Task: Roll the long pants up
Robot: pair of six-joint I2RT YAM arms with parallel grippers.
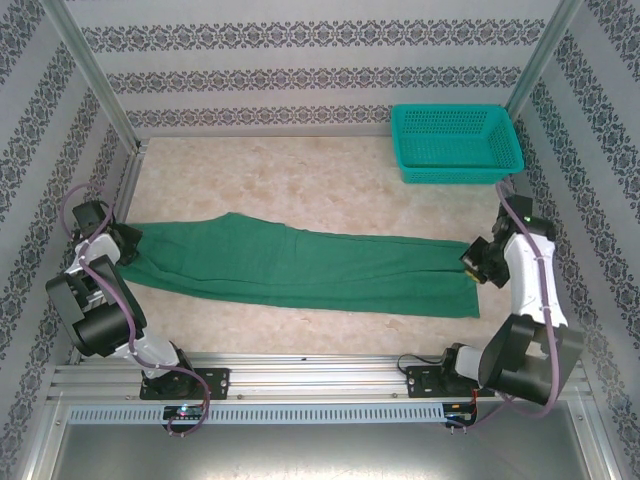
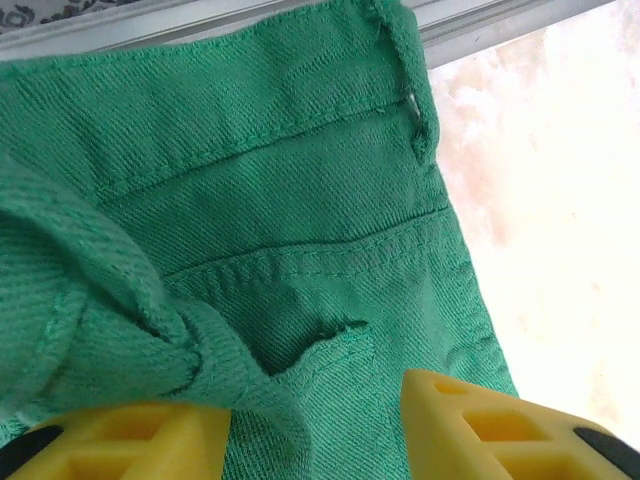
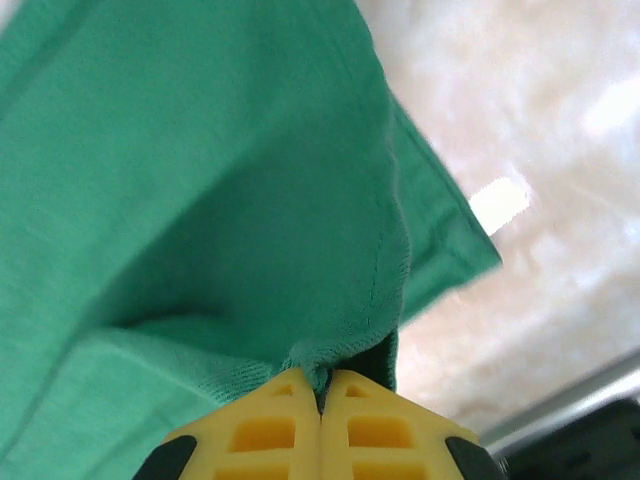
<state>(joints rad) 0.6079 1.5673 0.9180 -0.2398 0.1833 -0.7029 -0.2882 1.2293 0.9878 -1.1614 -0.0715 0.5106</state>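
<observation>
The long pants (image 1: 300,265) lie flat across the table, waist at the left and leg ends at the right. My left gripper (image 1: 125,245) is at the waist end. In the left wrist view its yellow fingers (image 2: 500,430) stand apart over the waistband and pocket seam of the pants (image 2: 280,200), with a raised fold of cloth bunched against the left finger. My right gripper (image 1: 472,262) is at the leg hem. In the right wrist view this gripper (image 3: 322,385) is shut, pinching the hem edge of the pants (image 3: 200,180) and lifting it slightly off the table.
A teal mesh basket (image 1: 455,142) stands at the back right, apart from the pants. Metal frame posts and patterned walls enclose the table on three sides. Bare marbled tabletop (image 1: 300,180) lies behind the pants, and a narrow strip runs in front.
</observation>
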